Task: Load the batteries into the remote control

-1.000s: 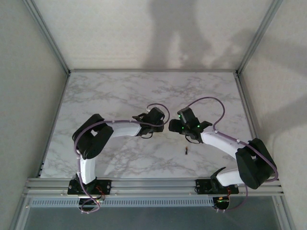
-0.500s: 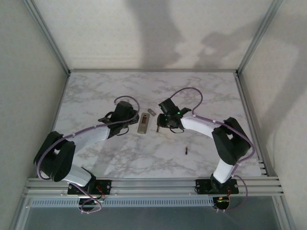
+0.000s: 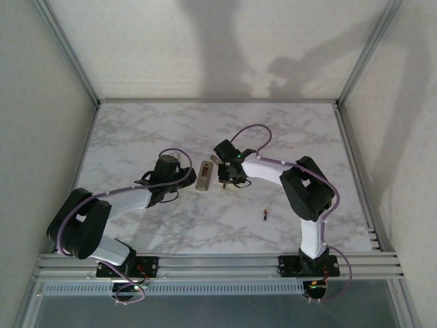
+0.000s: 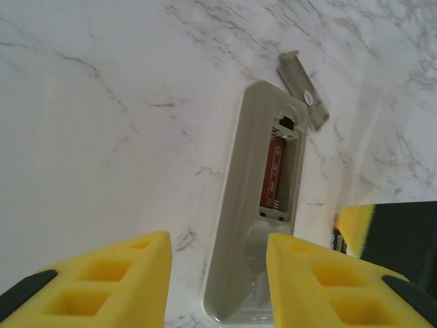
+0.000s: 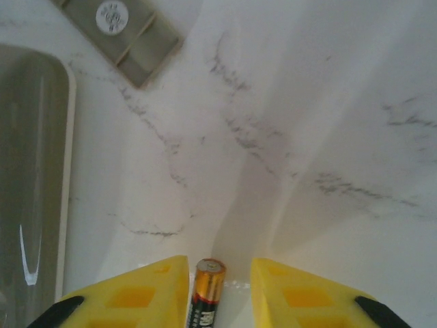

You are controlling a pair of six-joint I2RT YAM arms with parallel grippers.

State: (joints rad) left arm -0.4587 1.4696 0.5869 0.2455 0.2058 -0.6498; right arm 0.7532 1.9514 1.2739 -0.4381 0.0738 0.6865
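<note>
Marble-look bench point(image 3: 136, 137), white veined with grey, smooth with a dull sheen. Near its middle, face down and lengthwise toward the far edge: the remote control point(image 4: 242, 225), a slim, round-cornered slab of pale grey-tan plastic, its compartment point(image 4: 291, 179) open. One slot already filled by a loaded cell point(image 4: 274, 171), copper-red and cylindrical; the slot beside it bare. Just off the remote's far end, flat on the bench: the cover point(image 5: 119, 31), a small ribbed plate with a round sticker.

Step in hand, by the look of it: picking up the second cell. Right claw point(image 5: 218, 277), yellow foam pads drawn close, about to pinch a battery point(image 5: 207, 290) pointing out along the fingers, copper rim foremost, just right of the remote. Left claw point(image 4: 218, 270) spread, held above the bench just left of the remote without clearly touching it, probably to steady it.

Next, most likely: carry the battery over the bare slot, match its ends to the contacts, tilt in and press down. Some risk of the remote sliding on so slick a surface. Well apart, toward the near edge and right of middle: a spare cell point(image 3: 265, 214).
</note>
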